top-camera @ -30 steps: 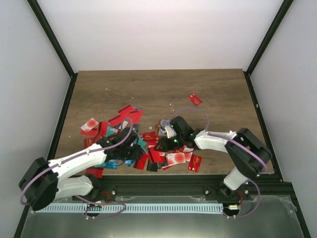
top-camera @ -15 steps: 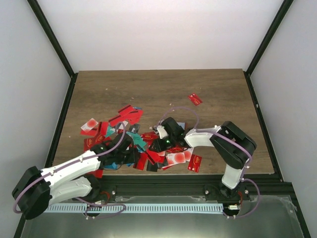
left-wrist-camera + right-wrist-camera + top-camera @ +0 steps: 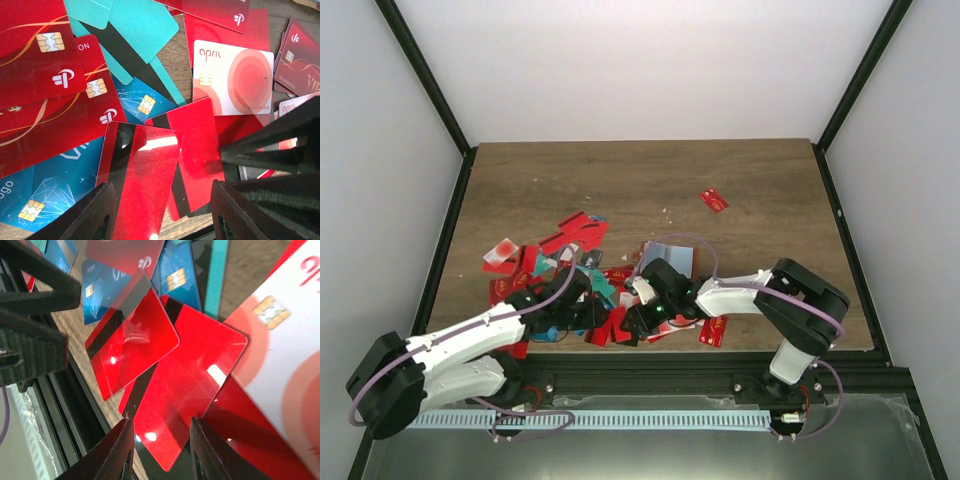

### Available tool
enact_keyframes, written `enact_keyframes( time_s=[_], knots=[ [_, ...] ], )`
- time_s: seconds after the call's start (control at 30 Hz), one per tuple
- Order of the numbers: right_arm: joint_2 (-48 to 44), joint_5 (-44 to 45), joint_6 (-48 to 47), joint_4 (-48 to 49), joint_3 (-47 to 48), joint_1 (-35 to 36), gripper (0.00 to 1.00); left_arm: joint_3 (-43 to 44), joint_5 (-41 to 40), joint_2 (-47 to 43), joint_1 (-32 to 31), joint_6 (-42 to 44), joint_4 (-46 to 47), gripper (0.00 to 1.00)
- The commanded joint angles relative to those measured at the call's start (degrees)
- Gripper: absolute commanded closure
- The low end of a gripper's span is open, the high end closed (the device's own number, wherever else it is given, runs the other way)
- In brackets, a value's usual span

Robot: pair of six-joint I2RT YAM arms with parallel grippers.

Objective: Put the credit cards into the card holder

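Many credit cards [image 3: 582,232], mostly red with some teal and blue, lie in a heap at the near left of the table. A pale blue-grey flat rectangle, apparently the opened card holder [image 3: 670,254], lies just behind the right arm. My left gripper [image 3: 584,311] is open low over the heap; in its wrist view [image 3: 162,200] a glossy red card [image 3: 142,180] lies between the fingers. My right gripper [image 3: 633,322] is open close beside it; in its wrist view [image 3: 161,440] it hovers over another red card [image 3: 192,385]. Neither holds anything.
A lone red card [image 3: 714,200] lies far right of the heap, and another [image 3: 712,329] sits near the front edge. A white card with red circles [image 3: 235,77] lies beside the grippers. The table's front edge and black rail [image 3: 75,405] are right below the fingers.
My right gripper has moved left and nearer to the front edge, uncovering the pale blue holder behind it. My left gripper has barely moved.
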Motion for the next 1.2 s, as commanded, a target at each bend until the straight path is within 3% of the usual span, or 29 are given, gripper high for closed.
enact_keyframes(
  time_s=[0.0, 0.3, 0.57, 0.83, 1.03, 1.17],
  knots=[
    [2.89, 2.99, 1.21, -5.38, -2.17, 3.37, 0.66, -1.2, 0.52, 0.84, -0.44, 0.9, 1.89, 0.46],
    [0.75, 7.56, 5.73, -4.86, -4.57, 6.23, 0.66, -1.68, -6.34, 4.22, -0.44, 0.56, 4.3, 0.45],
    [-6.61, 10.98, 10.0, -5.06, -4.26, 6.18, 0.66, -3.75, -2.6, 9.17, -1.24, 2.21, 7.64, 0.45],
    [-14.83, 16.45, 18.77, -7.39, -8.12, 5.22, 0.65, -6.1, -1.08, 8.84, -8.55, -2.34, 7.67, 0.45],
    [-16.75, 10.06, 24.16, -1.54, -12.21, 5.33, 0.65, -7.53, -1.26, 7.53, -14.65, -7.65, 9.33, 0.45],
    [-16.7, 7.58, 26.77, 1.0, -12.6, 7.22, 0.65, -6.7, -3.92, 5.91, -15.33, -8.72, 8.31, 0.45]
  ],
)
